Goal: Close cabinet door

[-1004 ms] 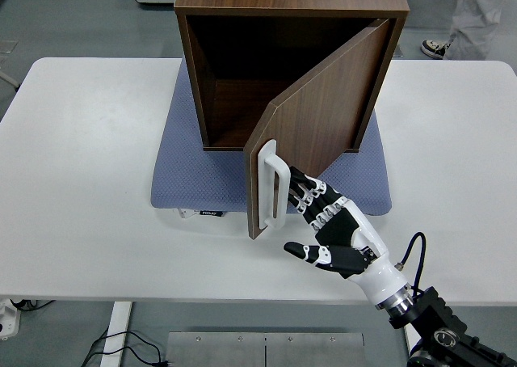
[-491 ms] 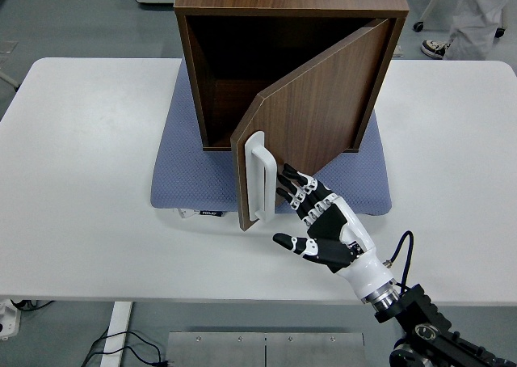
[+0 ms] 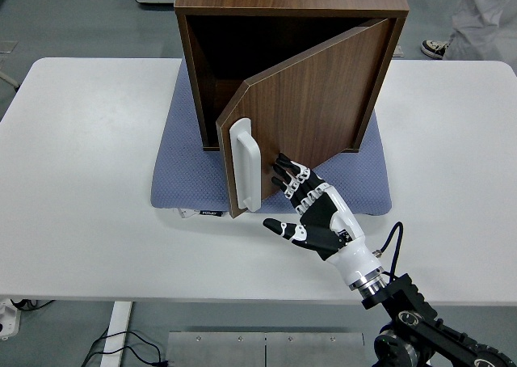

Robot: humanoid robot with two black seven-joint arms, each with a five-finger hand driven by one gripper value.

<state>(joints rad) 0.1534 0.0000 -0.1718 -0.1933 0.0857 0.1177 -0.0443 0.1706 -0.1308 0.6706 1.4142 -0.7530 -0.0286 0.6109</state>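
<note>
Near the desk's front edge, right of centre, we see our right robot hand (image 3: 311, 213), black and white, with fingers stretched out flat and holding nothing, its fingertips (image 3: 280, 166) pressed against the outer face of the dark brown wooden cabinet door (image 3: 311, 112). That door stands partly open, hinged at the right side, its free edge swung out toward us and carrying a white vertical bar handle (image 3: 245, 163) just left of the fingers. Behind it the open-fronted brown wooden cabinet (image 3: 283, 11) sits on a blue-grey textured mat (image 3: 182, 161) spread on the white desk (image 3: 81, 181).
</note>
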